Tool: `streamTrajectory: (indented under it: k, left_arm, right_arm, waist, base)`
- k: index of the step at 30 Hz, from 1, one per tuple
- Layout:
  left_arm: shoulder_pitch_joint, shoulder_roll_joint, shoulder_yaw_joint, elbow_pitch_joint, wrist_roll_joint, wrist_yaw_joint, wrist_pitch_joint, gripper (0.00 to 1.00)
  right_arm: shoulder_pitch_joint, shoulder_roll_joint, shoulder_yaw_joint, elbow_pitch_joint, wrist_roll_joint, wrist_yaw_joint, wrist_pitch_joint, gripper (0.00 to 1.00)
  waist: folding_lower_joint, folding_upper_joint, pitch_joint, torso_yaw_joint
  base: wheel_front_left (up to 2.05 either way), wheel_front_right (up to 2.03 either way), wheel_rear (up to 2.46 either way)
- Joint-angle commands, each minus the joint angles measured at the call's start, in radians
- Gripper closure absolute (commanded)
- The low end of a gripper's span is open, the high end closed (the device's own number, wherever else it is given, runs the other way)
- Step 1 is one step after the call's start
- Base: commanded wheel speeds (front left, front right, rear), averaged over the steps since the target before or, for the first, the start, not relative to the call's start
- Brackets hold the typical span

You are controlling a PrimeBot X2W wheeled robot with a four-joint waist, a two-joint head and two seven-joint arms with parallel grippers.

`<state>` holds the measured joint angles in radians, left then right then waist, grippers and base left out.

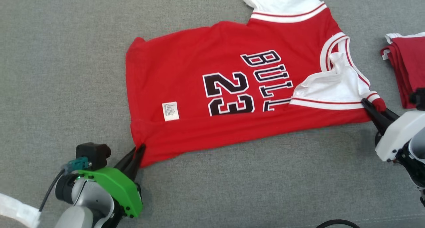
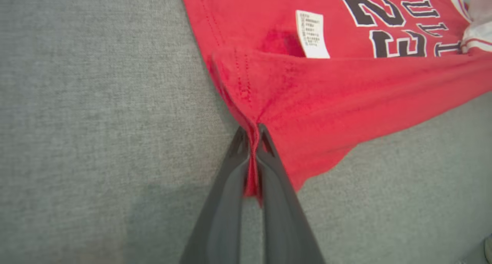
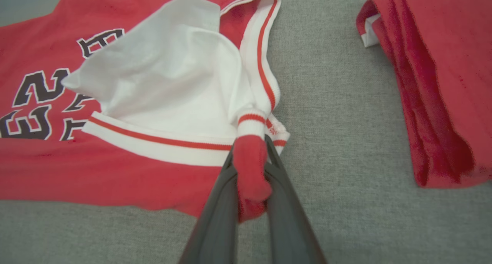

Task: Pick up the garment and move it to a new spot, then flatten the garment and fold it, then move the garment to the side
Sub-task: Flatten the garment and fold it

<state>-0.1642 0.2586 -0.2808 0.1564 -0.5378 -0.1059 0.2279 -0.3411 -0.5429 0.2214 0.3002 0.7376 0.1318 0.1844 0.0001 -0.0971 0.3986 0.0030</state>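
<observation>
The garment (image 1: 206, 88) is a red jersey with white sleeves, black "BULLS 23" lettering and a white care label, spread across the grey surface with its near long edge folded over. My left gripper (image 1: 141, 148) is shut on the garment's lower-left hem corner (image 2: 253, 141), red cloth pinched between its dark fingers (image 2: 230, 187). At the right, my right gripper (image 1: 367, 105) is shut on the garment's red-and-white shoulder corner (image 3: 250, 168), which bunches between its fingers (image 3: 284, 202). One white sleeve (image 3: 169, 75) lies folded over the lettering.
A second red garment (image 1: 406, 65), folded in a stack, lies at the far right, shown also in the right wrist view (image 3: 438, 83). Grey fabric surface (image 1: 66, 72) stretches to the left and in front. A black cable (image 1: 337, 224) lies at the bottom edge.
</observation>
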Motion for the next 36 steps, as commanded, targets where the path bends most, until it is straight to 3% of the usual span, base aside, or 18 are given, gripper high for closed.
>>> streamTrajectory:
  k: [1, 5, 11, 12, 13, 14, 15, 16, 20, 23, 28, 32, 36]
  left_arm:
    - [0.027, 0.019, 0.009, -0.022, -0.012, -0.002, 0.014, 1.00]
    - [0.133, 0.069, 0.023, -0.219, -0.058, 0.016, 0.106, 1.00]
    - [0.272, 0.071, 0.043, -0.335, -0.104, 0.079, 0.160, 1.00]
    - [0.284, 0.059, 0.043, -0.328, -0.109, 0.088, 0.154, 1.00]
    - [0.293, 0.048, 0.045, -0.319, -0.110, 0.099, 0.147, 1.00]
    - [0.300, 0.046, 0.040, -0.309, -0.104, 0.104, 0.141, 0.72]
    - [0.302, 0.042, 0.037, -0.298, -0.097, 0.104, 0.133, 0.27]
    - [0.303, 0.036, 0.034, -0.289, -0.092, 0.106, 0.125, 0.00]
    - [0.298, 0.035, 0.032, -0.277, -0.081, 0.105, 0.103, 0.00]
    - [0.281, 0.062, 0.044, -0.320, -0.068, 0.105, 0.106, 0.00]
    - [0.123, 0.095, 0.064, -0.360, -0.084, 0.082, 0.161, 0.00]
    - [-0.120, 0.054, 0.047, -0.256, -0.081, 0.087, 0.211, 0.00]
    - [-0.324, 0.002, 0.023, -0.093, -0.048, 0.108, 0.222, 0.00]
  right_arm:
    - [0.030, -0.013, -0.015, -0.018, 0.009, -0.002, 0.012, 1.00]
    - [0.155, -0.038, -0.080, -0.164, 0.045, -0.002, 0.107, 1.00]
    - [0.278, 0.030, -0.128, -0.254, 0.002, -0.002, 0.183, 1.00]
    - [0.279, 0.053, -0.137, -0.239, -0.010, -0.002, 0.173, 0.90]
    - [0.277, 0.067, -0.141, -0.218, -0.029, -0.002, 0.170, 0.68]
    - [0.271, 0.079, -0.138, -0.200, -0.048, -0.002, 0.163, 0.55]
    - [0.262, 0.088, -0.139, -0.184, -0.065, -0.002, 0.155, 0.00]
    - [0.255, 0.102, -0.142, -0.171, -0.073, -0.002, 0.147, 0.00]
    - [0.247, 0.101, -0.157, -0.176, -0.080, -0.002, 0.142, 0.00]
    - [0.231, 0.073, -0.188, -0.255, -0.060, -0.002, 0.152, 0.00]
    - [0.097, 0.034, -0.256, -0.348, -0.076, -0.001, 0.183, 0.00]
    - [-0.121, 0.036, -0.238, -0.285, -0.159, -0.001, 0.225, 0.00]
    - [-0.367, 0.090, -0.173, -0.141, -0.220, -0.001, 0.228, 0.00]
  waist:
    - [-0.0001, -0.0004, -0.019, -0.008]
    - [-0.0001, -0.0004, -0.030, -0.016]
    - [-0.0001, -0.0004, -0.012, -0.040]
    - [-0.0001, -0.0004, -0.009, -0.042]
    - [-0.0001, -0.0004, -0.006, -0.043]
    - [-0.0001, -0.0004, -0.004, -0.044]
    - [-0.0001, -0.0004, -0.002, -0.044]
    - [-0.0001, -0.0004, -0.001, -0.043]
    - [-0.0001, -0.0004, 0.004, -0.034]
    - [-0.0001, -0.0004, 0.021, -0.023]
    - [-0.0001, -0.0004, 0.090, 0.007]
    - [-0.0001, -0.0004, 0.169, 0.043]
    - [-0.0001, -0.0004, 0.245, 0.063]
  base:
    - [0.00, 0.00, 0.00]
    - [0.00, 0.00, 0.00]
    - [0.00, 0.00, 0.00]
    - [0.00, 0.00, 0.00]
    - [0.00, 0.00, 0.00]
    - [0.00, 0.00, 0.00]
    - [0.00, 0.00, 0.00]
    - [0.00, 0.00, 0.00]
    - [0.00, 0.00, 0.00]
    - [0.00, 0.00, 0.00]
    - [0.00, 0.00, 0.00]
    - [0.00, 0.00, 0.00]
    - [0.00, 0.00, 0.00]
